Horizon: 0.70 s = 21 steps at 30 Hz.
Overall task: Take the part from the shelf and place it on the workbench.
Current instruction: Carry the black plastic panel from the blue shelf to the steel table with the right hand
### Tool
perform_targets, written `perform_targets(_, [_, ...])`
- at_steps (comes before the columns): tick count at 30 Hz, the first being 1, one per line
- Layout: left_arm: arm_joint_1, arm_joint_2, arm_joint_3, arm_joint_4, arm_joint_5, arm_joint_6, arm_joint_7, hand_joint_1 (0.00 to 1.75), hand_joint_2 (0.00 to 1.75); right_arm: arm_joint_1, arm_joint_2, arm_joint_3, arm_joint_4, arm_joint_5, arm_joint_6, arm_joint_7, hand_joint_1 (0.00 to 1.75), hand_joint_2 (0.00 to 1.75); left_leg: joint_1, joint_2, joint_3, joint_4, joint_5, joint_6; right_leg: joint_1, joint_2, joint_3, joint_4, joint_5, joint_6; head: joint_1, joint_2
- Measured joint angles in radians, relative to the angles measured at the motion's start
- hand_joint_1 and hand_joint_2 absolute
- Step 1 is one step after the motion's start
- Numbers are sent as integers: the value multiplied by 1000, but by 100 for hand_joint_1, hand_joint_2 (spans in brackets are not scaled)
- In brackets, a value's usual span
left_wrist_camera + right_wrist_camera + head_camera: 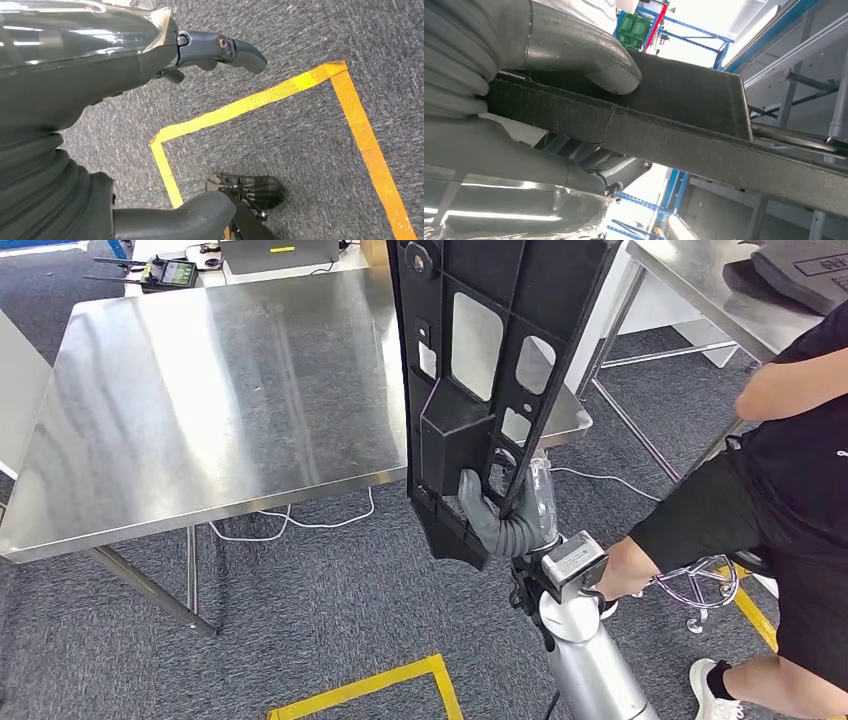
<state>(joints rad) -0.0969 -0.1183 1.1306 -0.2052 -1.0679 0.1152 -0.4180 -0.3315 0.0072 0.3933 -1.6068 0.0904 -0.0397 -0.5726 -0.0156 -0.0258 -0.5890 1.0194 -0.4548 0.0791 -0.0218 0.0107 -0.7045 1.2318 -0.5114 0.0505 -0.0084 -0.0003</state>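
The right hand grips the part, a long, stiff, likely top-heavy black panel, low at its edge, while the left hand hangs empty, fingers loose.

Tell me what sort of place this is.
Probably an industrial workshop or robot test area: a stainless-steel workbench, yellow floor tape on grey carpet, and blue metal racking behind the black plastic part.

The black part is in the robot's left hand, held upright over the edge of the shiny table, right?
Not quite: the robot's right hand holds the black part, as the head view shows. It is upright over the edge of the shiny table.
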Motion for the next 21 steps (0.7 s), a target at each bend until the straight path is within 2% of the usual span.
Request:
perform_targets(2, [0, -1, 0, 0, 0, 0, 0, 0, 175, 1, -1, 1, 0, 0, 0, 0, 175, 175, -5, -11, 0, 1, 1, -3, 10, 13, 85, -141, 34, -7, 0, 0])
perform_targets(3, [0, -1, -1, 0, -1, 0, 1, 0, 175, 0, -1, 1, 0, 0, 0, 0, 175, 175, -6, -17, -2, 2, 2, -7, 13, 16, 114, -191, 45, -14, -1, 0])
perform_targets(4, [0, -1, -1, 0, -1, 0, 1, 0, 175, 1, -1, 2, 0, 0, 0, 0, 175, 175, -6, -20, -4, 3, 3, -11, 16, 18, 127, -214, 49, -20, -1, 0])
perform_targets(6, [2, -1, 0, 0, -1, 0, 2, 0, 175, 1, -1, 3, 0, 0, 0, 0, 175, 175, -4, -28, -7, 3, 6, -22, 16, 9, 129, -221, 54, -29, -1, 0])
perform_targets(8, [3, 0, 0, 0, -2, 1, 2, 0, 175, 1, 0, 4, -1, 0, 0, 0, 175, 175, -1, -21, -16, 21, -9, -35, 9, -1, 133, -228, 59, -40, -3, 0])
perform_targets(10, [2, 0, -1, 0, -2, 1, 3, 0, 175, 1, 0, 5, -1, 0, 0, 0, 175, 175, 7, -1, -53, 102, -58, -52, 4, -13, 136, -232, 61, -49, -8, 0])
perform_targets(12, [3, 0, -1, 0, -2, 1, 3, 0, 175, 3, 0, 5, -1, 0, 0, -1, 175, 175, 19, 13, -114, 224, -111, -68, 3, -25, 135, -232, 61, -53, -10, 0])
perform_targets(13, [3, 0, -1, 0, -2, 1, 3, 0, 175, 5, 0, 5, -1, 0, 0, -1, 175, 175, 26, 17, -134, 260, -118, -74, 3, -32, 135, -231, 61, -52, -10, 0])
perform_targets(14, [4, 0, -1, 0, -2, 1, 3, 0, 175, 6, 0, 5, -1, 0, 0, -1, 175, 175, 32, 22, -136, 261, -106, -80, 1, -39, 134, -231, 60, -52, -11, 0])
perform_targets(15, [4, 1, -1, 0, -2, 0, 3, 0, 175, 7, 0, 5, -1, 0, 0, -1, 175, 175, 37, 27, -120, 226, -79, -85, 0, -45, 134, -231, 60, -52, -11, 0])
perform_targets(16, [4, 1, -1, 0, -2, 0, 3, 0, 175, 8, 0, 5, -1, 0, 0, -1, 175, 175, 42, 39, -86, 158, -44, -89, -1, -52, 135, -230, 59, -50, -11, 0])
perform_targets(18, [2, 1, -1, 0, -2, 0, 3, 0, 175, 7, 0, 5, -1, 0, 0, -1, 175, 175, 40, 62, -26, 39, -1, -89, 2, -62, 135, -228, 56, -42, -10, 0])
perform_targets(19, [1, 1, -1, 0, -2, 0, 3, 0, 175, 6, 0, 6, -1, 0, 0, -1, 175, 175, 37, 67, -11, 8, 6, -84, 5, -67, 135, -228, 55, -36, -9, 0])
perform_targets(21, [1, 1, -1, 0, -2, 0, 3, 0, 175, 6, -1, 6, -2, 0, 0, -1, 175, 175, 29, 54, -13, 0, 5, -68, 9, -78, 136, -231, 56, -22, -6, 0])
